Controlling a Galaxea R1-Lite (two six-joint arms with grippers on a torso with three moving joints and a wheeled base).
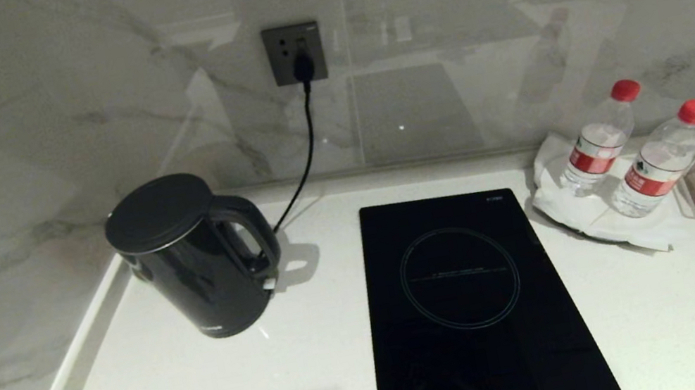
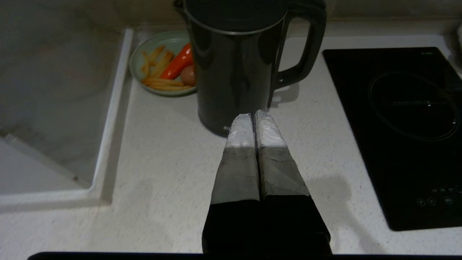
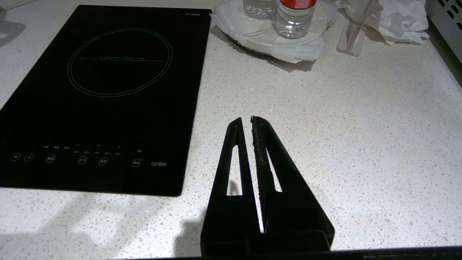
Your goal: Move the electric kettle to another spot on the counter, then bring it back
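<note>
Grey-veined marble tiling backs a white speckled counter, with a black glass hob set into it right of centre. The electric kettle stands upright at the far left of the counter, close to the corner upstand, its loop handle turned toward the hob. A black power cord drops from the wall socket and runs down behind the kettle.

In the left wrist view the left gripper is aimed at the kettle's lower body from the near side, its 2 taped fingers pressed together and not touching anything. The right gripper hangs over bare counter right of the hob, its fingers all but together and empty.

The main risk, as I judge it, is the approach: with the fingers together, the left gripper would shove the glossy jug rather than take it, and a push could tip it or drive it back. Just left of the kettle and slightly behind it sits a plate of food, easily knocked. Two water bottles stand at the far right, well clear. A grip on the smooth tapered wall would likely slip; the handle looks safer. The cord may also snag a lift.
</note>
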